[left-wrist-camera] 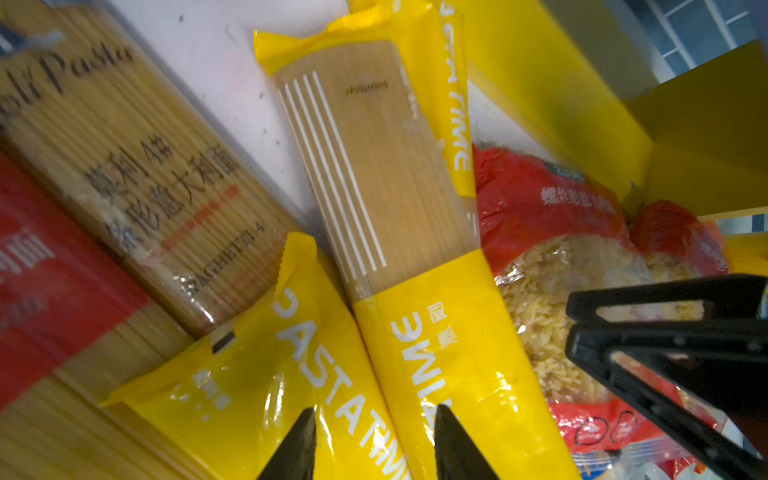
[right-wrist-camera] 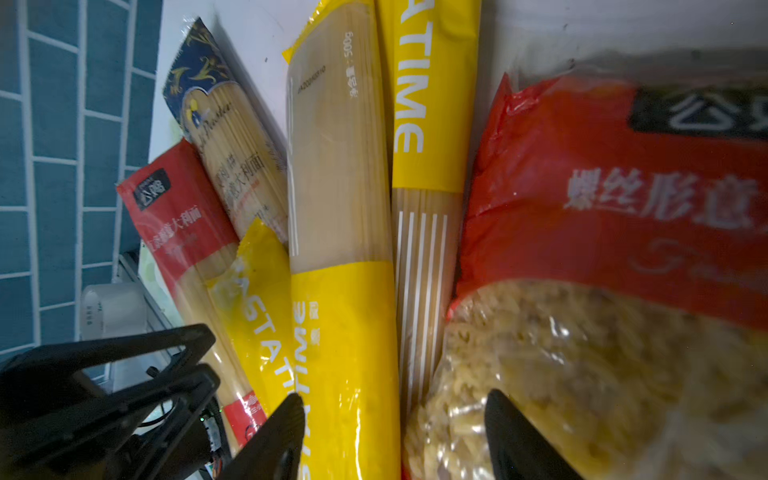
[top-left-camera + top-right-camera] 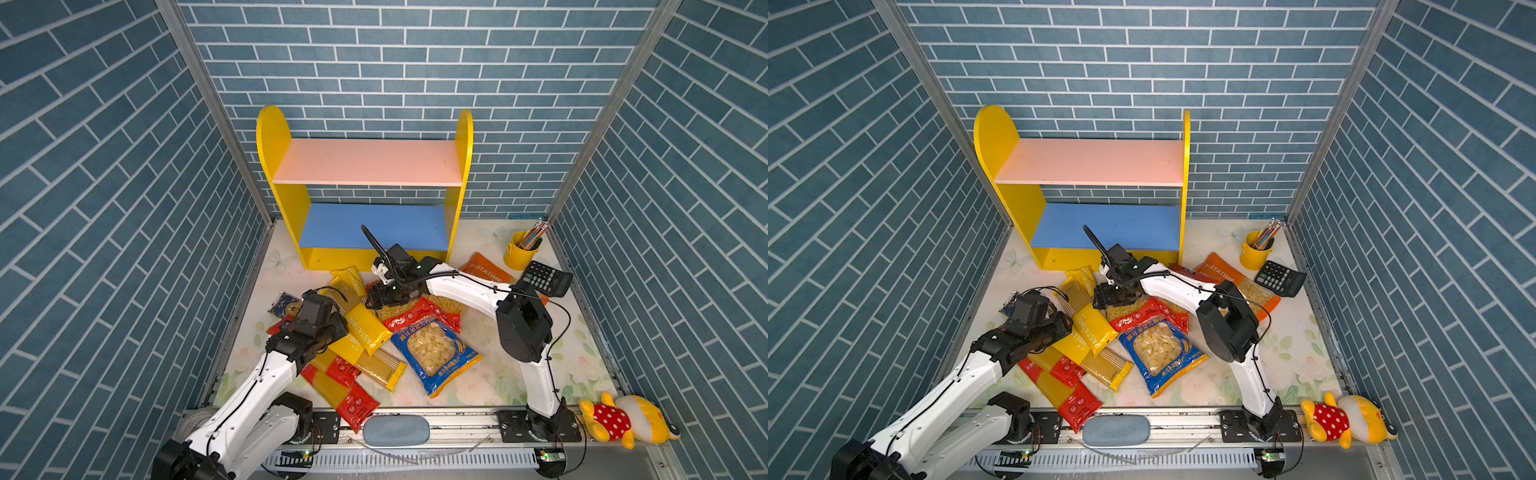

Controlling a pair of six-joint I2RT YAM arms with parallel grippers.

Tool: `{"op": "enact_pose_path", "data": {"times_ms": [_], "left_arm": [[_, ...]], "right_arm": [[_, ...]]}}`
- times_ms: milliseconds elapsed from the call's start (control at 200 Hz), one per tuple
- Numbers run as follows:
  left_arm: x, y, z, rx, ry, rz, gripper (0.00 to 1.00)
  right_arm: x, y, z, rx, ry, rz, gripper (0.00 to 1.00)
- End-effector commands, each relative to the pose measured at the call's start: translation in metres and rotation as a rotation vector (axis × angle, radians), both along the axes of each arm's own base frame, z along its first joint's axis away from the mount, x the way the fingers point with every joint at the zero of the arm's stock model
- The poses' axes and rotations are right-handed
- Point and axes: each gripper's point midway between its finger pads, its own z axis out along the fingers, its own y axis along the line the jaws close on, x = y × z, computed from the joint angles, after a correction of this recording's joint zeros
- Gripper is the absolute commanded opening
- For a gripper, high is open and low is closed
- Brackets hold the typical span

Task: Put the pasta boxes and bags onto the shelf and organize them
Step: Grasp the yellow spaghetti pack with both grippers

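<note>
The left hand (image 1: 374,451) is seen with its fingers apart, poised over the seam where two yellow spaghetti packs (image 1: 449,357) meet. Whether the tips are pressed on the wrapper cannot be settled from the wrist view. The right hand (image 2: 395,436) is likewise held apart and nothing is gripped. One finger is set over a yellow pack and the other over the clear window of the red short-pasta bag (image 2: 602,187). Beyond the yellow packs, a dark-blue spaghetti pack (image 2: 199,83) and a red spaghetti pack (image 2: 178,216) are laid toward the left wall. In both top views all the packs are found heaped on the desk (image 3: 478,386) in front of the shelf (image 3: 365,166), which is stood against the back wall. A blue short-pasta bag (image 3: 436,357) is placed touching the red bag, and an orange bag (image 3: 486,268) is partly hidden under the right arm. A pencil cup (image 3: 519,249), a calculator (image 3: 546,278) and a plush toy (image 3: 623,419) are kept along the right side.
</note>
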Motion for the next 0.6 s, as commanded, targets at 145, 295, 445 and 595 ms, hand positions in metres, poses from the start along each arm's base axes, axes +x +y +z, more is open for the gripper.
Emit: {"op": "enact_pose_path", "data": {"times_ms": [145, 295, 445, 595], "left_arm": [[0.001, -0.001, -0.016, -0.093, -0.004, 0.058, 0.32], [0.002, -0.005, -0.032, -0.145, 0.019, 0.067, 0.23], [0.001, -0.003, -0.038, -0.156, 0.027, 0.076, 0.19], [0.002, 0.000, -0.033, -0.172, 0.016, 0.083, 0.18]], "right_arm": [[-0.037, 0.010, -0.041, -0.078, 0.137, 0.103, 0.66], [-0.060, 0.019, -0.052, -0.059, 0.224, 0.150, 0.65], [-0.064, 0.027, -0.049, -0.018, 0.258, 0.155, 0.59], [-0.070, 0.041, -0.031, 0.095, 0.302, 0.168, 0.45]]}}
